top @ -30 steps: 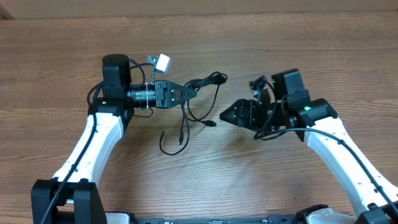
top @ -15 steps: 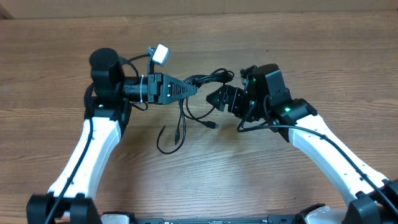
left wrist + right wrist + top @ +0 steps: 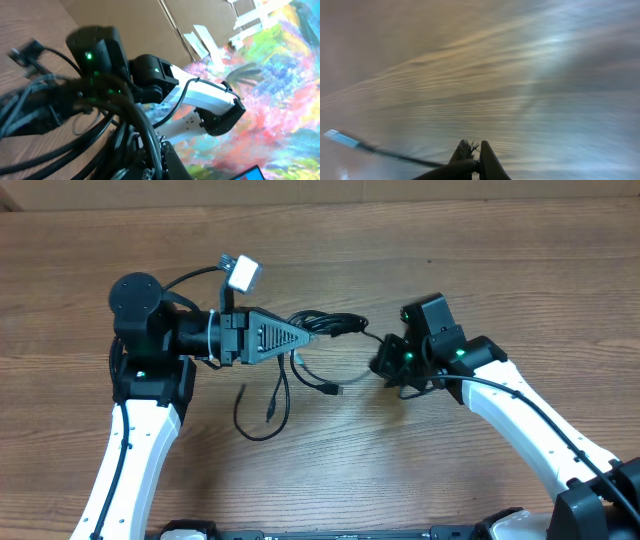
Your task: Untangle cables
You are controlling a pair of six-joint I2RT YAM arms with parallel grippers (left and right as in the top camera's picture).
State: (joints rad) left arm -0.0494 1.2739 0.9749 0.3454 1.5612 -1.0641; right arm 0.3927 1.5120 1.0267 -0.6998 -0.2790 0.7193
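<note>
- Foreground: the white links of the left arm (image 3: 140,440) and right arm (image 3: 530,420) reach in from the near edge over a brown, wood-grain worktop (image 3: 480,260), with the grain running side to side.
- Middle, low: loose strands of the cables (image 3: 330,324) hang in an open loop to the worktop between the arms. One small plug end (image 3: 271,412) lies inside the loop.
- Middle, left: the left gripper (image 3: 312,333) lies level and points right. Its jaws are together, clamped on the bunched part of the cables, which its own camera shows close up and blurred.
- Middle, right: the right gripper (image 3: 381,364) points left, a short way from the left one. Its fingers are pressed together, pinching one thin strand that runs off to a pale, blurred plug.
- Behind the left wrist: a small white camera is fixed to the gripper by a black bracket.
- Far: bare worktop to the back edge. In the left wrist view, a brown panel (image 3: 130,15) with a seam and a brightly painted wall (image 3: 280,75).
</note>
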